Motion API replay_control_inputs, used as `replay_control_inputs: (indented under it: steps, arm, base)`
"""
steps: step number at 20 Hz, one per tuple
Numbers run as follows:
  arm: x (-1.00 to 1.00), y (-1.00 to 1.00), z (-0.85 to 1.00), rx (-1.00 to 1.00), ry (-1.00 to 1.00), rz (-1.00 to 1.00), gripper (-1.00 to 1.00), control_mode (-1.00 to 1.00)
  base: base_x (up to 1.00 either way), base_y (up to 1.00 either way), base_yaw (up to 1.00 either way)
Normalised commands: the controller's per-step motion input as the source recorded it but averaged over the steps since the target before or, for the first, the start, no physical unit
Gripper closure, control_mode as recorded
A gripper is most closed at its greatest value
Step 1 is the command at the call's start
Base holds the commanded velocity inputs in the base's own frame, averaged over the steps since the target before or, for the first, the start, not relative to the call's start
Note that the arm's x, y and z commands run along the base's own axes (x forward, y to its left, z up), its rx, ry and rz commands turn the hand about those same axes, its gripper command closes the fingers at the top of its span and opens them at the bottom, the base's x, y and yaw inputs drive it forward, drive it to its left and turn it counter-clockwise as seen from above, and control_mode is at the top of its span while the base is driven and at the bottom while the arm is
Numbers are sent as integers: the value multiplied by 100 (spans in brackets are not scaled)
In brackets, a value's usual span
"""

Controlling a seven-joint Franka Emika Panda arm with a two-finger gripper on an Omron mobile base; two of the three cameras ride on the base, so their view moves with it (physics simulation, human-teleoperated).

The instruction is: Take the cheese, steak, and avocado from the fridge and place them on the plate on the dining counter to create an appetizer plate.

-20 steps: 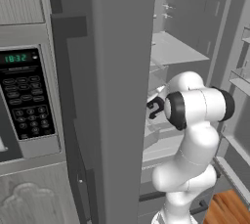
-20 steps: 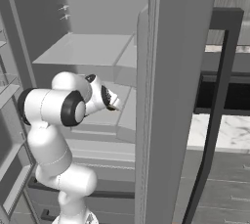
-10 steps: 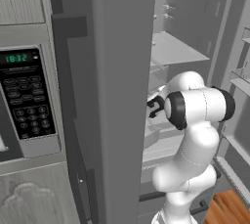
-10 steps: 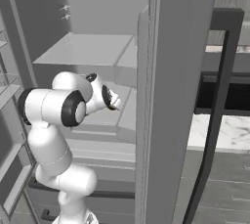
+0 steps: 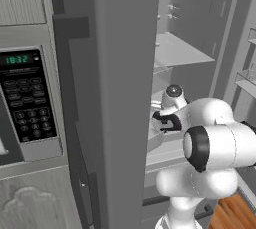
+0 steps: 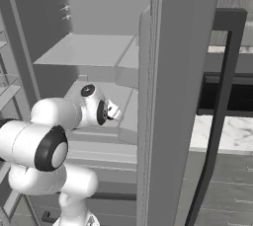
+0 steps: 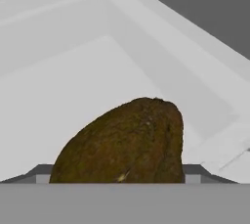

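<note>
Avocado: dark brown-olive, rough-skinned, held between the jaws above a pale shelf inside the fridge, close up in the hand view and cut off by the lower edge there. Raised pale walls along the far and right sides of that shelf. Pincer tips visible on either side of the avocado in the hand view; jaws spread wide, avocado gripped between them. White arm reaching into the open fridge at mid height. Grey microwave with green digits to the left of the fridge.
</note>
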Motion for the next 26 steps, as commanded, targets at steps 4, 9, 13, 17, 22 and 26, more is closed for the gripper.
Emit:
replay_control_inputs:
  steps: [4, 9, 13, 17, 22, 26]
  arm:
    - [-100, 1, 54, 0, -1, 19, 100, -100]
    - [-100, 3, 80, 0, 2, 29, 100, -100]
    - [-96, 23, 91, -8, 21, 28, 100, -100]
    - [-98, 34, 70, -13, 19, 19, 100, -100]
    - [-100, 25, 36, -11, 6, 13, 100, -100]
    - [-100, 2, 36, -9, 0, 12, 100, -100]
  base:
    - [0, 0, 0]
    - [0, 0, 0]
    - [0, 0, 0]
    - [0, 0, 0]
    - [0, 0, 0]
    - [0, 0, 0]
